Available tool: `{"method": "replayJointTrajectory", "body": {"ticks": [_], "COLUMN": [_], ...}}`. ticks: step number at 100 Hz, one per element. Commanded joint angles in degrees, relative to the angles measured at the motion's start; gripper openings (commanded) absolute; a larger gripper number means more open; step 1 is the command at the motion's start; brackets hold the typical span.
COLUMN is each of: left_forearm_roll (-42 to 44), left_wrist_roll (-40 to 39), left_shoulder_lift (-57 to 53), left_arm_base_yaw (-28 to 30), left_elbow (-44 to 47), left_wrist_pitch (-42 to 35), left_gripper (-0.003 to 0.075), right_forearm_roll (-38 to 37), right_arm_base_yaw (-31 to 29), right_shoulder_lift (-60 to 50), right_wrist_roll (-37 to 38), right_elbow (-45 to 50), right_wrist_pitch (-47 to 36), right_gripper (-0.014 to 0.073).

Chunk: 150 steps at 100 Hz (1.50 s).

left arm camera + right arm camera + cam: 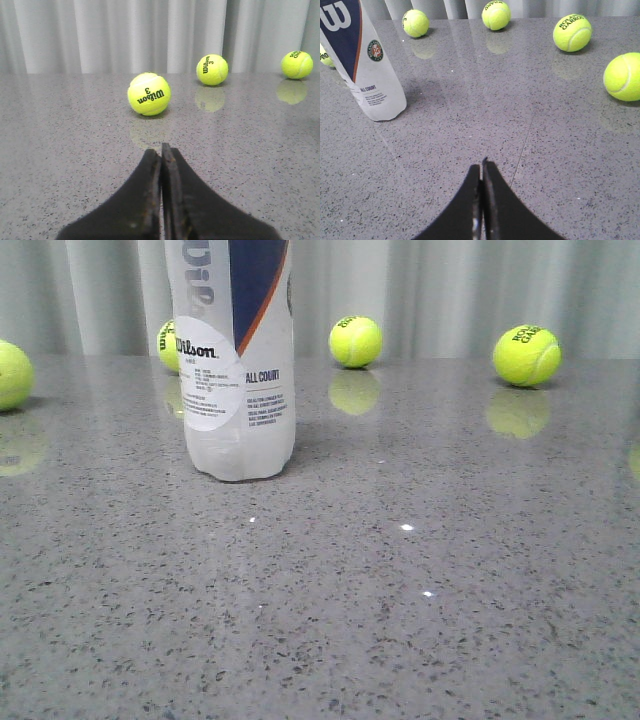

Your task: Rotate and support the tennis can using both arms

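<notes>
In the front view, the tennis can (238, 360) stands upright on the grey speckled table (400, 620), left of centre in the upper half of the frame, its top cut off by the upper edge. Its white Wilson label faces the camera, with a navy panel and an orange stripe above. A tennis ball (170, 345) shows partly behind the can at its left side. Another ball (355, 341) sits right of the can near the back of the table, a third (526, 355) lies at the upper right, and a fourth (12, 374) is cut by the left edge. Neither arm appears in this view.

In the left wrist view, the left tool (161, 152) sits at lower centre, its two black fingers pressed together with only a thin seam between them, holding nothing. Ahead of it, above in the frame, lies a nearest ball (149, 94) marked Wilson 3. The can is out of this view.

In the right wrist view, the right tool (482, 170) is at lower centre, fingers likewise pressed together and empty. The can (367, 65) appears at the upper left, well apart from the tool, showing its navy panel, round logo and white label. Several balls lie along the top and right of the frame.
</notes>
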Motion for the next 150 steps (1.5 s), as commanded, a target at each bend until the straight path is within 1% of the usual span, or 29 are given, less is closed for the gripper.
{"method": "replayJointTrajectory", "body": {"ticks": [1, 28, 36, 43, 50, 62, 72, 87, 102, 117, 121, 126, 150], "left_forearm_roll": [-0.67, -0.67, -0.67, -0.67, -0.67, -0.67, -0.67, -0.67, -0.67, -0.67, -0.67, -0.67, -0.67], "left_wrist_roll": [0.20, 0.20, 0.20, 0.20, 0.20, 0.20, 0.20, 0.20, 0.20, 0.20, 0.20, 0.20, 0.20], "left_shoulder_lift": [-2.30, -2.30, -2.30, -2.30, -2.30, -2.30, -2.30, -2.30, -2.30, -2.30, -2.30, -2.30, -2.30], "left_arm_base_yaw": [0.14, 0.14, 0.14, 0.14, 0.14, 0.14, 0.14, 0.14, 0.14, 0.14, 0.14, 0.14, 0.14], "left_elbow": [2.70, 2.70, 2.70, 2.70, 2.70, 2.70, 2.70, 2.70, 2.70, 2.70, 2.70, 2.70, 2.70], "left_wrist_pitch": [-4.20, -4.20, -4.20, -4.20, -4.20, -4.20, -4.20, -4.20, -4.20, -4.20, -4.20, -4.20, -4.20], "left_gripper": [-0.0021, -0.0021, -0.0021, -0.0021, -0.0021, -0.0021, -0.0021, -0.0021, -0.0021, -0.0021, -0.0021, -0.0021, -0.0021], "right_forearm_roll": [-0.27, -0.81, -1.61, -1.29, 0.17, 3.84, 5.78, 4.66, 0.73, 0.57, 0.57, 0.45, 0.44], "right_arm_base_yaw": [-0.31, -0.31, -1.35, -3.77, -7.46, -15.42, -20.42, -24.03, -25.43, -26.43, -26.43, -26.43, -26.43], "right_shoulder_lift": [0.66, 0.66, 0.66, 0.66, 0.66, 0.66, 0.65, -1.31, -4.52, -6.98, -8.64, -10.89, -10.55], "right_wrist_roll": [-0.27, -0.27, -0.27, -0.30, -1.14, -8.07, -13.33, -13.00, -9.41, -7.69, -7.75, -7.99, -8.85], "right_elbow": [-1.41, -1.16, 0.27, 2.66, 5.83, 11.93, 16.31, 20.60, 24.35, 29.02, 29.00, 28.99, 29.05], "right_wrist_pitch": [-4.67, -4.85, -7.12, -11.08, -17.04, -28.72, -35.08, -39.40, -44.56, -47.25, -44.71, -43.54, -43.17], "right_gripper": [-0.0066, -0.0066, -0.0066, -0.0066, -0.0066, -0.0066, -0.0066, -0.0066, -0.0066, -0.0066, -0.0066, -0.0066, -0.0066]}}
